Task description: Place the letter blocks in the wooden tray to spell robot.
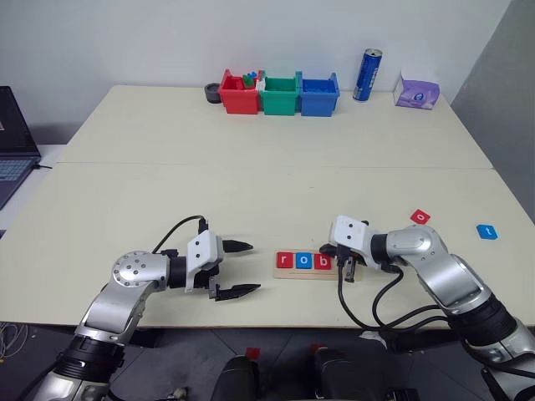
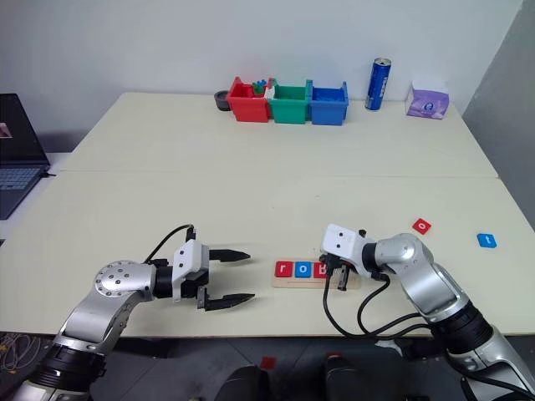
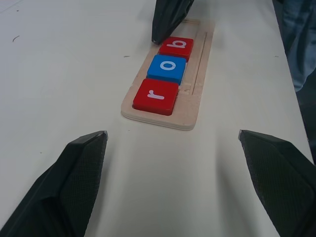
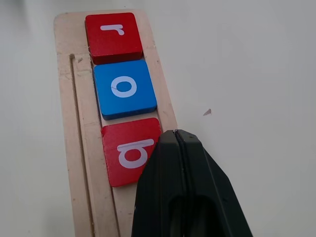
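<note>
Left eye view shows the wooden tray [image 1: 311, 266] lying near the front edge of the pale worktop [image 1: 251, 184], between the two arms, with three letter blocks in a row on it: a red r [image 1: 285, 260], a blue o [image 1: 304, 261] and a red b [image 1: 323, 261], with a narrow gap between the o and the b. The right tool [image 1: 348, 273] has its black fingers pressed together with nothing between them, tips down at the tray just beside the b block; the right wrist view shows the joined tips over that block's corner, though whether they touch it I cannot tell. The left tool [image 1: 236, 269] hovers just left of the tray with its fingers spread wide apart, empty, pointing toward the r end. A second red o block [image 1: 420, 216] and a blue t block [image 1: 486, 231] lie loose on the worktop, well apart from the tray on the right. At the far edge stand red, green and blue bins [image 1: 279, 93], a blue can [image 1: 367, 74] and a purple tissue pack [image 1: 416, 91]
</note>
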